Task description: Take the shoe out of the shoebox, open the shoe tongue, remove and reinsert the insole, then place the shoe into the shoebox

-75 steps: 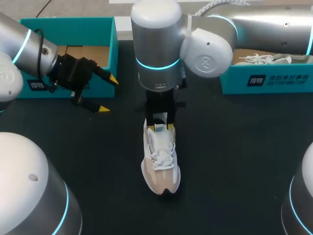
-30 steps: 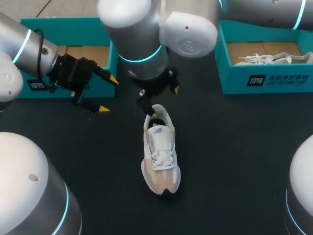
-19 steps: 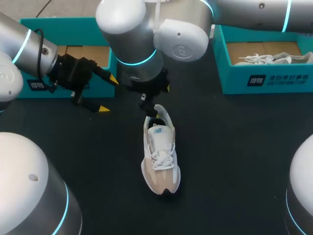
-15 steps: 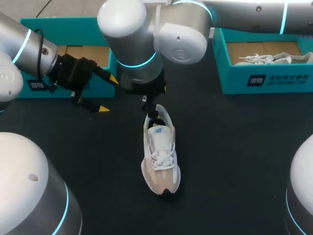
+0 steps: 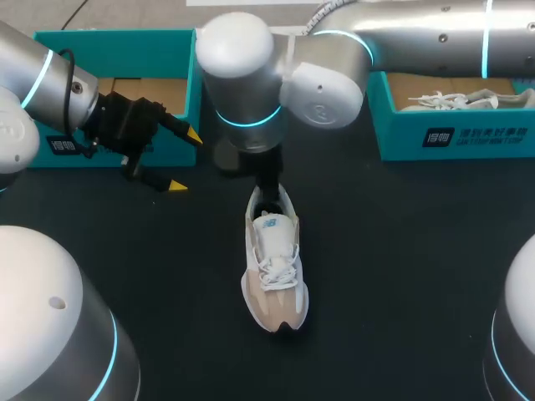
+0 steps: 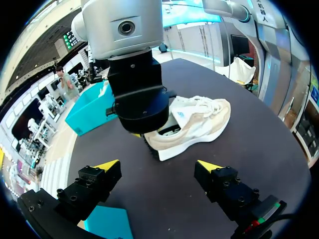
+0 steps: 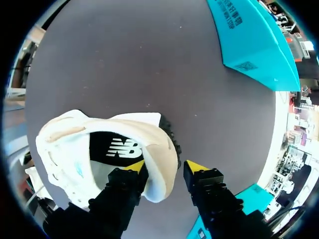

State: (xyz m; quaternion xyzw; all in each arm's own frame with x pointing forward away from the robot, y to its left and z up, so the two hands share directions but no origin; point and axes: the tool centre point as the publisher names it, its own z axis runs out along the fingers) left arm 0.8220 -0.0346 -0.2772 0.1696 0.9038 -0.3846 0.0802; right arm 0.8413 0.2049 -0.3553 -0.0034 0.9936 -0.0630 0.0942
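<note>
Head view, shoe: a white-and-beige laced sneaker [image 5: 274, 267] stands upright on its sole on the dark surface [image 5: 401, 251], outside both boxes and between the two arms.
Long axis: runs near to far, with the toe toward the robot and a touch to its right, and the heel opening facing away.
Right pincer [image 7: 160, 166]: spread astride the heel wall, with one finger inside above the dark insole [image 7: 112, 149] and the other outside behind the heel. A thin gap shows at the outer finger, so it is not pinching yet.
Left pincer [image 5: 185, 159]: spread, holding nothing, above the surface just in front of the far-left box and well apart from the sneaker.
Far edge: a teal cardboard shoebox [image 5: 117, 38] at far left shows a brown floor. A second teal box [image 5: 451, 138] at far right holds another pale shoe [image 5: 447, 101].
Step in hand: probably taking hold of the heel. The insole lies seated, but I cannot tell whether this grip serves the insole work or the return to the box.
Next move: press the fingers onto the heel wall without catching the insole edge, then lift with the toe kept level.
</note>
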